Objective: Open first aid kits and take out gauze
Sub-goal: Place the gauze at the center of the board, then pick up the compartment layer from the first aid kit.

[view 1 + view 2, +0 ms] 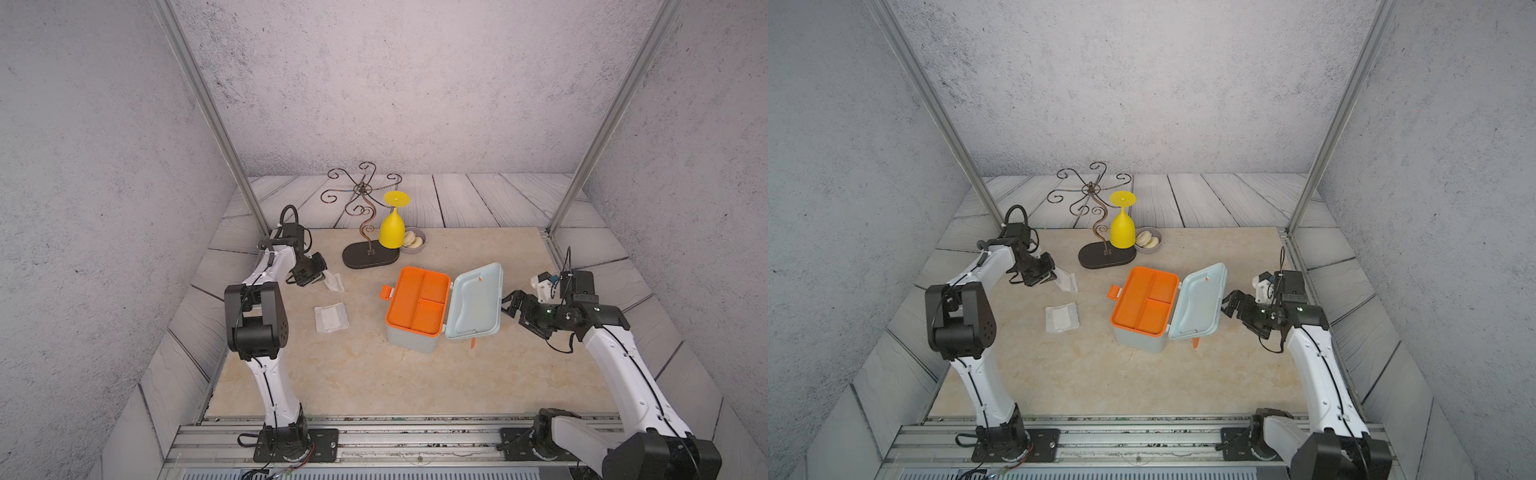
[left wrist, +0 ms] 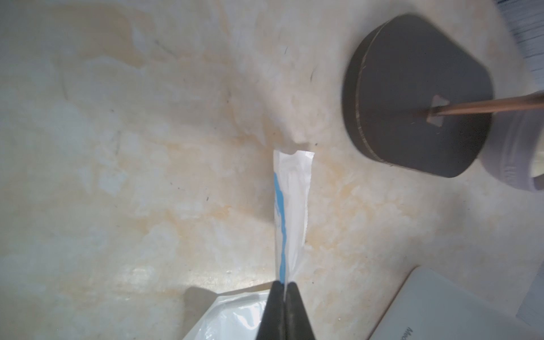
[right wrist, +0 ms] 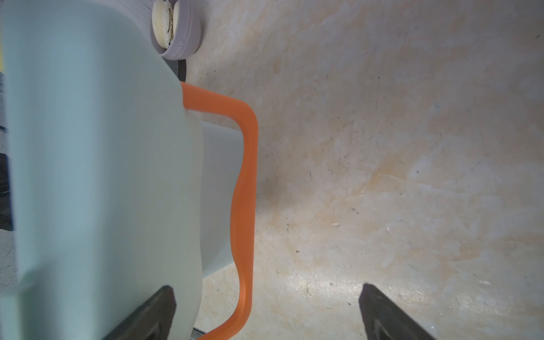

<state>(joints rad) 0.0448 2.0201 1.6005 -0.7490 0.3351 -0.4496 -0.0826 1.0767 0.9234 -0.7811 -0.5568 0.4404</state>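
The first aid kit is sitting open right of the tabletop's middle, its lid swinging out to the right and standing tilted on its hinge. Its orange tray is showing three compartments, and the orange latch is sticking out on the left side. The orange handle is curving along the lid's outer face in the right wrist view. One flat gauze pad is lying on the tabletop left of the kit, apart from it, and is also showing in the left wrist view. Farther back, the held gauze pad is hanging from the left gripper, whose jaws are pressing together on the wrapper's edge. The wrist view is showing the white wrapper with blue print running out edge-on from the left gripper. Whether its free end is touching the tabletop cannot be told. The right gripper is hovering just beside the lid's right edge with its jaws spreading wide, holding nothing; the right wrist view is showing one finger in front of the lid. Whether it is touching the lid cannot be told. Behind the kit, a scrolled wire stand is carrying a yellow goblet upside down, and a grey bowl with pale slices is sitting just right of it.
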